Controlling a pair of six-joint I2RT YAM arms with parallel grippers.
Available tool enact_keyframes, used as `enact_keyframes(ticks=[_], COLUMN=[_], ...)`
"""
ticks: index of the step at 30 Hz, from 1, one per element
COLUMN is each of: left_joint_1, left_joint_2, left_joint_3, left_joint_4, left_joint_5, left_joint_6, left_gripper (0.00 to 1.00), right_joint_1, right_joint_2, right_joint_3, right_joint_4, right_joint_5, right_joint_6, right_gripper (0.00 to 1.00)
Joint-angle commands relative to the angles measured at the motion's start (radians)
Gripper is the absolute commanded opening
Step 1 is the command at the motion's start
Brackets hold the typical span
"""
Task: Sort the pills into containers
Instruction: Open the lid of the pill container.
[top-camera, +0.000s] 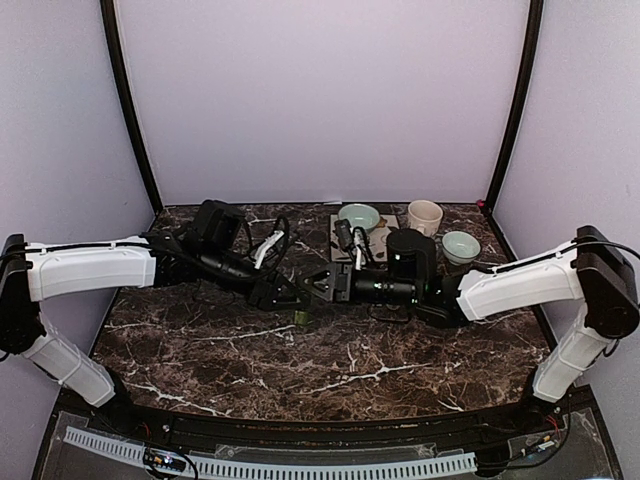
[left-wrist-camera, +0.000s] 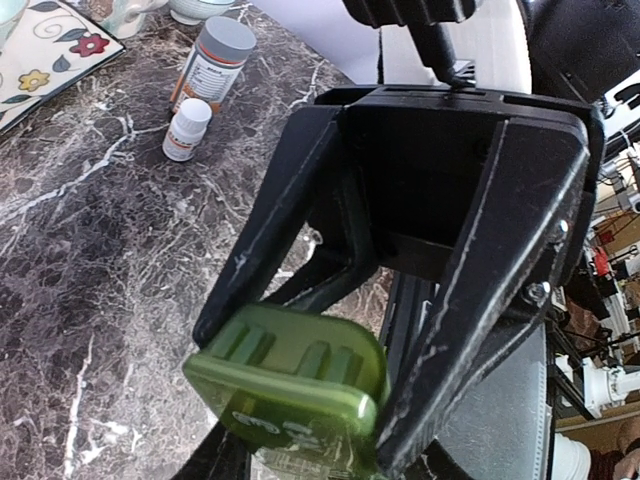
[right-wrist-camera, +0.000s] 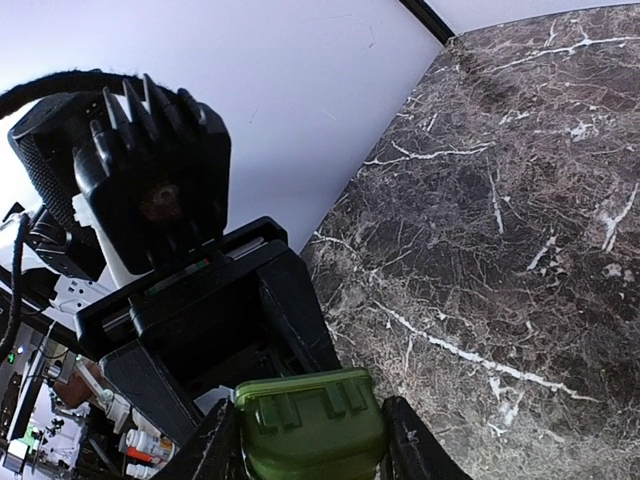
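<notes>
Clamped in left gripper (left-wrist-camera: 318, 385) jaws, centre frame: green pill organiser (left-wrist-camera: 285, 372); pinched too by right gripper (right-wrist-camera: 312, 445) jaws. Probably light, rigid, slick plastic; best squeezed across flat sides, clear of lids.

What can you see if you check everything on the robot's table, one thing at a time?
Surface: dark marble-look table, white veins.
Job's things: green pill organiser, between both grippers; no loose pills seen.
Clutter: pale green bowls, cream cup, flowered mat, big bottle and small bottle, both upright.
Grippers: left gripper and right gripper both shut on the organiser, from opposite ends.
Cables: black cable on the left arm's wrist.
Surroundings: pale walls, black posts.
</notes>
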Motion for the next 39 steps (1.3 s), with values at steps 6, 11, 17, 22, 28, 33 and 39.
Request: enact_keyframes(ticks=[6, 11, 17, 22, 28, 33, 39], left_joint_1=[-0.051, -0.051, -0.051, -0.052, -0.051, -0.056, -0.09], left_joint_2=[-0.056, -0.072, -0.084, -0.078, -0.071, -0.058, -0.024], left_joint_3=[0.061, 0.066, 0.077, 0.087, 0.101, 0.127, 0.176], left_joint_4=[0.019, 0.006, -0.022, -0.053, -0.096, -0.154, -0.241], left_joint_5=[-0.095, -0.145, -0.196, -0.21, -0.221, -0.233, -0.274], left_joint_6=[0.082, 0.086, 0.09, 0.099, 0.124, 0.179, 0.264], left_gripper=[0.16, 0.16, 0.15, 0.15, 0.15, 0.15, 0.15], right_joint_1=[0.023, 0.04, 0.058, 0.06, 0.059, 0.058, 0.041], right_joint_2=[0.048, 0.061, 0.071, 0.072, 0.064, 0.046, 0.03], right_joint_3=[0.09, 0.123, 0.144, 0.143, 0.155, 0.164, 0.179], right_joint_4=[-0.218, -0.305, -0.395, -0.42, -0.475, -0.532, -0.59], right_joint_5=[0.128, 0.173, 0.242, 0.271, 0.309, 0.348, 0.359], right_joint_6=[-0.038, -0.078, -0.118, -0.132, -0.161, -0.198, -0.245], right_gripper=[0.42, 0.43, 0.45, 0.53, 0.59, 0.6, 0.61])
